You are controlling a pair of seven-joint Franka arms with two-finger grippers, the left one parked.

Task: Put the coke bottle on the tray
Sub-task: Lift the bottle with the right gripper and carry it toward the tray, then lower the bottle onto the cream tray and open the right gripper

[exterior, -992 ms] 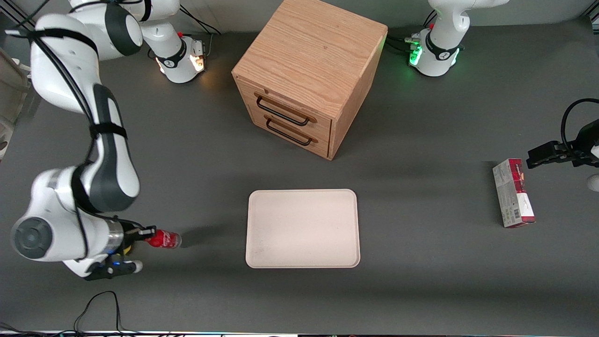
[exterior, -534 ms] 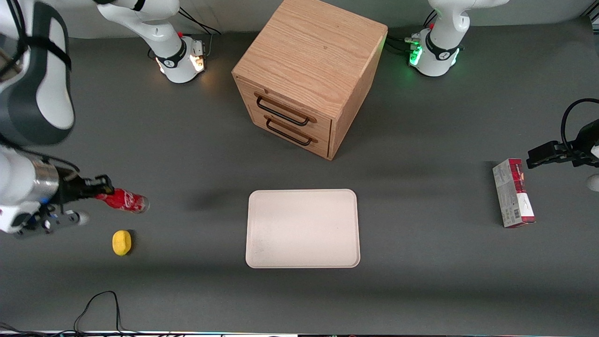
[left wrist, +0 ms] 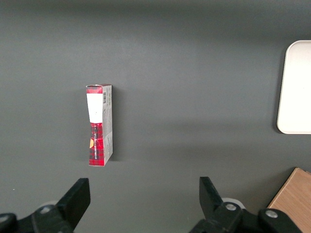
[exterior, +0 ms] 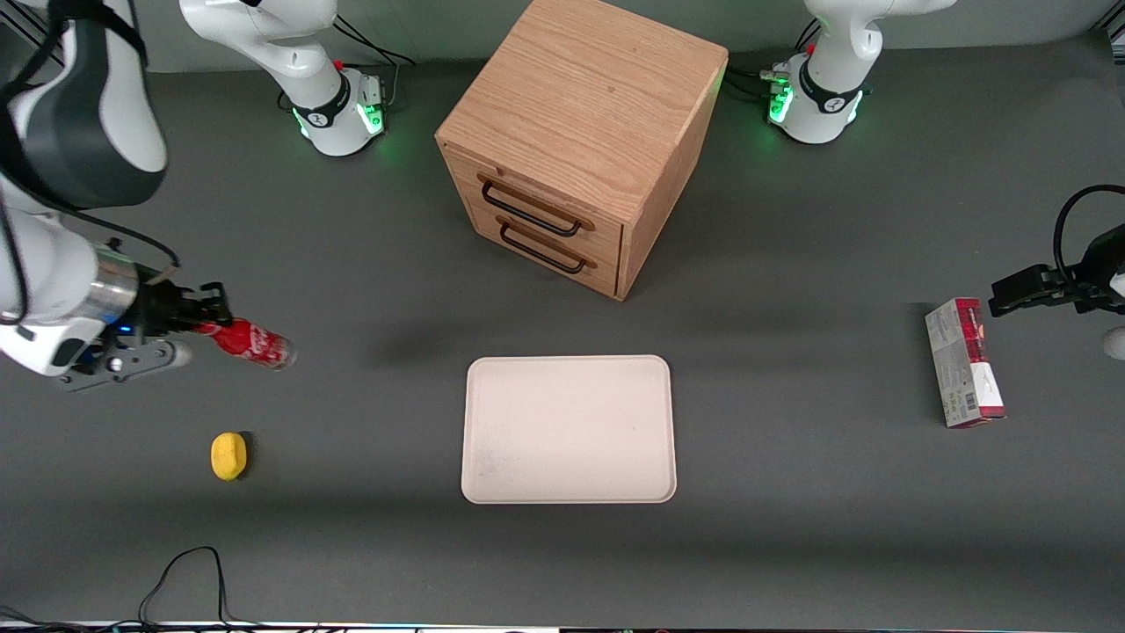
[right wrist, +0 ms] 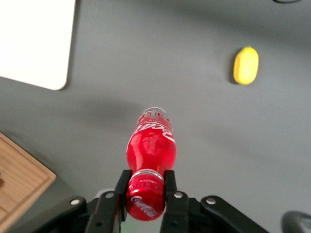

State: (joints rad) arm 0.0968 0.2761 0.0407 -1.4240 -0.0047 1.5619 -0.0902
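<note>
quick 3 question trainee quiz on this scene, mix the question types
1. True or false: the end effector is shut on the coke bottle at its cap.
2. What lies on the tray? A) the bottle B) the lemon C) nothing
3. Fill in: the wooden cabinet has ___ drawers facing the tray.

Key: 1 true. 2 C, the bottle hangs above the table toward the working arm's end. 3 two.
</note>
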